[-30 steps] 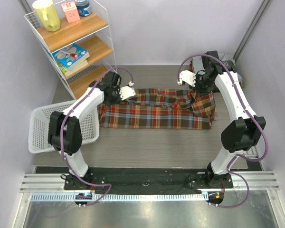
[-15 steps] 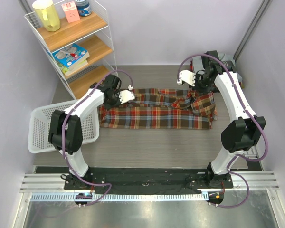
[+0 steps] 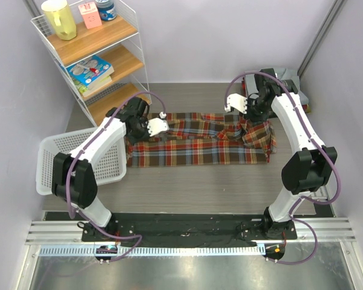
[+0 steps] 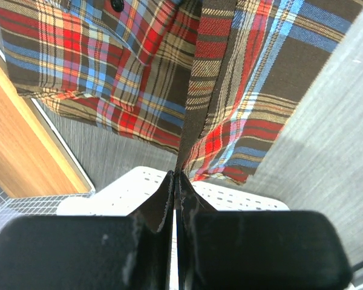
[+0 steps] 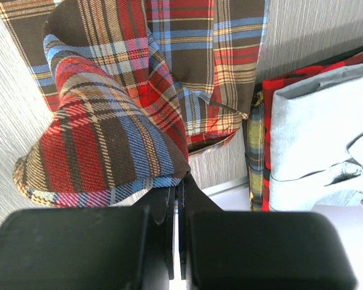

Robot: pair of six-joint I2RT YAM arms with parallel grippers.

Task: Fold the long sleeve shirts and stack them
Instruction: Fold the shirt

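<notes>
While the grey surface (image 3: 199, 184) runs bare along the lower middle of the overhead view, a white basket (image 3: 45, 175) sits at its left edge. Just past that strip the plaid shirt (image 3: 193, 148) lies spread across the centre from left to right, its near hem flat and its far part rumpled. My left fingers (image 4: 157, 208) are clenched on a dark edge of that shirt at its far left corner. Through my left wrist camera the cloth runs up from the tips in a taut fold, with a dark button at the top edge of the frame. My right fingers (image 5: 196, 199) are pinched tight on the shirt's far right end, holding a rounded hump of plaid up off the surface. Beyond that hump, at the right of my right wrist view, folded shirts (image 5: 314, 121) sit stacked, a pale grey one on top of plaid ones. A wire shelf (image 3: 124, 60) with wooden boards stands in the upper left of the overhead view.
</notes>
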